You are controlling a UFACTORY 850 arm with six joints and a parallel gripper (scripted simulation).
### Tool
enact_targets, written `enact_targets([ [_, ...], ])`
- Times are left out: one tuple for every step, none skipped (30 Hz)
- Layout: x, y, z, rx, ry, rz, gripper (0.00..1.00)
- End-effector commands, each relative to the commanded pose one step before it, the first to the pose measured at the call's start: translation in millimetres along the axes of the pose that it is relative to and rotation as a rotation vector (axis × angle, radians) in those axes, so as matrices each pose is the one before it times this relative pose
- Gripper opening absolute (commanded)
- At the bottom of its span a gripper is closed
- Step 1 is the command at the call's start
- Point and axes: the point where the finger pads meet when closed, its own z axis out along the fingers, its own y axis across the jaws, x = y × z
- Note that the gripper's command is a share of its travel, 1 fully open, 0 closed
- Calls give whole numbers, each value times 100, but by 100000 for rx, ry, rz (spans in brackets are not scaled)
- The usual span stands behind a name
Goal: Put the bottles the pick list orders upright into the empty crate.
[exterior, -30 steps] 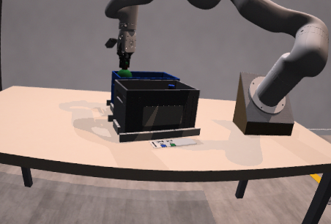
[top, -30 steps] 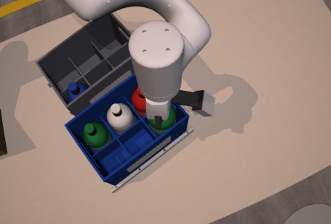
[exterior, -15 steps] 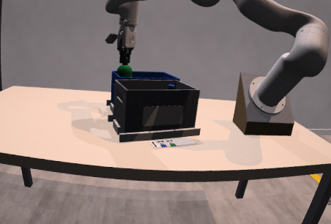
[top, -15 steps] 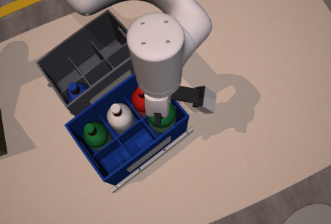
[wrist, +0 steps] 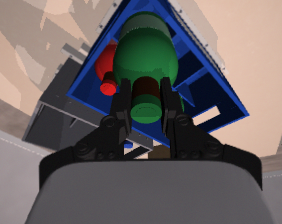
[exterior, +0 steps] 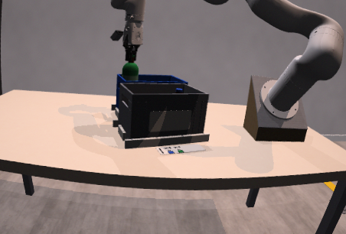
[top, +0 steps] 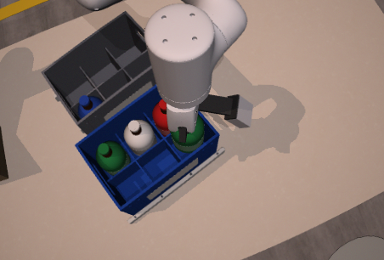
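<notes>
My gripper (top: 183, 134) is shut on the neck of a green bottle (top: 189, 134), also seen in the wrist view (wrist: 146, 65) and in the exterior view (exterior: 130, 70). The bottle is upright and partly lifted out of the blue crate (top: 146, 158), its shoulders above the rim. In the blue crate stand a red bottle (top: 160, 113), a white bottle (top: 138, 134) and another green bottle (top: 110, 155). The dark grey crate (top: 99, 69) holds a blue bottle (top: 87, 104) in a corner cell. The pick list (exterior: 181, 149) lies on the table in front of the grey crate.
The arm's wedge-shaped base (exterior: 275, 113) stands to the right of the crates. The blue crate (exterior: 153, 79) sits right behind the grey crate (exterior: 162, 112), side by side and touching. The table edge curves in front of the pick list.
</notes>
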Motion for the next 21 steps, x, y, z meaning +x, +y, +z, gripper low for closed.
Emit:
enact_targets([
  [57, -26, -677, -11, 202, -71, 0],
  [0, 0, -167, 0, 0, 0, 0],
  [0, 0, -167, 0, 0, 0, 0],
  [0, 0, -167, 0, 0, 0, 0],
  [0, 0, -167, 0, 0, 0, 0],
  [0, 0, -167, 0, 0, 0, 0],
  [0, 0, -167, 0, 0, 0, 0],
  [0, 0, -167, 0, 0, 0, 0],
  [0, 0, -167, 0, 0, 0, 0],
  [0, 0, -167, 0, 0, 0, 0],
  [0, 0, -167, 0, 0, 0, 0],
  [0, 0, -167, 0, 0, 0, 0],
  [0, 0, -167, 0, 0, 0, 0],
  [0, 0, 0, 0, 0, 0, 0],
  [0, 0, 0, 0, 0, 0, 0],
  [1, 0, -167, 0, 0, 0, 0],
  [0, 0, -167, 0, 0, 0, 0],
  [0, 0, -167, 0, 0, 0, 0],
  [0, 0, -167, 0, 0, 0, 0],
  [0, 0, -167, 0, 0, 0, 0],
  [0, 0, -167, 0, 0, 0, 0],
])
